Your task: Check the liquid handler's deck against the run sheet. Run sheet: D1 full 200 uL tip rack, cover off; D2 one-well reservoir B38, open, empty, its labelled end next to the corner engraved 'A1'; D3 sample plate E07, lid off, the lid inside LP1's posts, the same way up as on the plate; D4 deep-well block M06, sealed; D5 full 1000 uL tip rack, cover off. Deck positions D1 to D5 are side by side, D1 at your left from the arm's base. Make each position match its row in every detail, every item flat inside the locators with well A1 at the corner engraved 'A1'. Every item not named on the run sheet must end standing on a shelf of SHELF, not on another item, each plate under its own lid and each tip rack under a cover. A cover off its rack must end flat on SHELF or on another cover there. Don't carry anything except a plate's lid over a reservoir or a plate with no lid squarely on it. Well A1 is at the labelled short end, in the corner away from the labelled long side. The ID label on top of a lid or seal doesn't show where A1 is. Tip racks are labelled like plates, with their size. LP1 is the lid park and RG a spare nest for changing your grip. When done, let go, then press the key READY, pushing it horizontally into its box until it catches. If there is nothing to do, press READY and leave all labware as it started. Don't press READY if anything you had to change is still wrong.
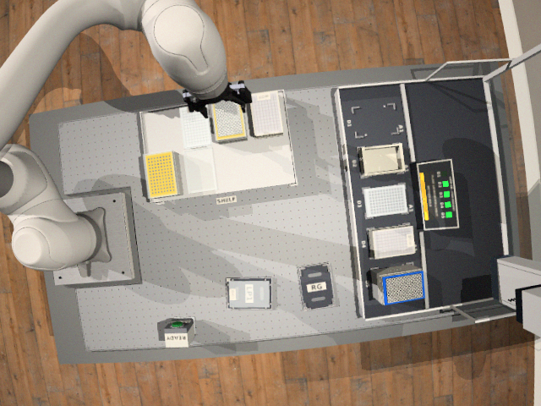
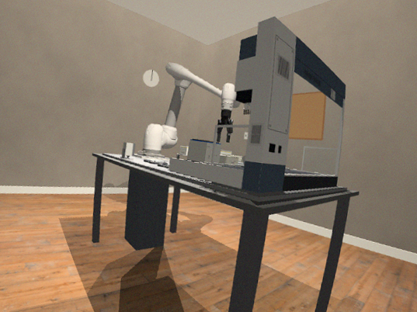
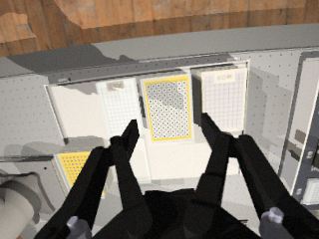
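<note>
My gripper point(image 1: 216, 101) is open and empty, high above the back of SHELF point(image 1: 218, 146). In the wrist view the fingers frame a yellow-bordered tip rack point(image 3: 167, 109) with no cover, which stands on the shelf point(image 1: 228, 121) below. A white plate point(image 1: 195, 126) stands to its left and another labelled white plate point(image 1: 266, 113) to its right. A solid yellow tip rack point(image 1: 161, 174) and a clear cover point(image 1: 199, 169) sit at the shelf's front. On the deck, D1 point(image 1: 375, 120) is bare, D2 holds a reservoir point(image 1: 380, 159), D3 a plate point(image 1: 385, 200), D4 a block point(image 1: 391, 241), D5 a blue-bordered rack point(image 1: 401, 286).
LP1 point(image 1: 248, 293) holds a flat lid-like piece with a label. RG point(image 1: 317, 287) stands beside it. The READY key box point(image 1: 176, 332) is at the table's front. The liquid handler's frame point(image 2: 272, 110) rises over the deck on the far side.
</note>
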Tool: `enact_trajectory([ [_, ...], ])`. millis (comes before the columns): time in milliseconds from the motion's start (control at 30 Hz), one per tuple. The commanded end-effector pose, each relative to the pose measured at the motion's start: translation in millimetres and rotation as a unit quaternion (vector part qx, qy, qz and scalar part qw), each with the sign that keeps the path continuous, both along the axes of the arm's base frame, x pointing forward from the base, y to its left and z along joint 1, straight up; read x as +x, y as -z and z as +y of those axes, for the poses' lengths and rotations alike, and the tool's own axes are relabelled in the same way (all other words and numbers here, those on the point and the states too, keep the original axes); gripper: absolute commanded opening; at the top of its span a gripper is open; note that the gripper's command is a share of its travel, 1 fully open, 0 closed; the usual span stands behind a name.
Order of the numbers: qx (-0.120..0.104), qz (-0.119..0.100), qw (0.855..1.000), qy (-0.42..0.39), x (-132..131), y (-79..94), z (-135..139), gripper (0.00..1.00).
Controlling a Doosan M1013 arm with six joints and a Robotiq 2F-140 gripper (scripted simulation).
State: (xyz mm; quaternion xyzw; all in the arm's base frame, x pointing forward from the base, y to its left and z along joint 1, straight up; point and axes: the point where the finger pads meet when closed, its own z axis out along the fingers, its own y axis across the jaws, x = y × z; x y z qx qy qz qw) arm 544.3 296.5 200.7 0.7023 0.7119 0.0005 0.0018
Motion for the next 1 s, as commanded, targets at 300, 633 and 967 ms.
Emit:
enact_trajectory([
  [300, 0.000, 0.000, 1.000, 0.000, 0.3, 17.9, 0.2, 0.67],
  [633, 0.000, 0.000, 1.000, 0.000, 0.3, 31.2, 0.2, 0.67],
  [967, 0.000, 0.000, 1.000, 0.000, 0.4, 47.9, 0.2, 0.67],
])
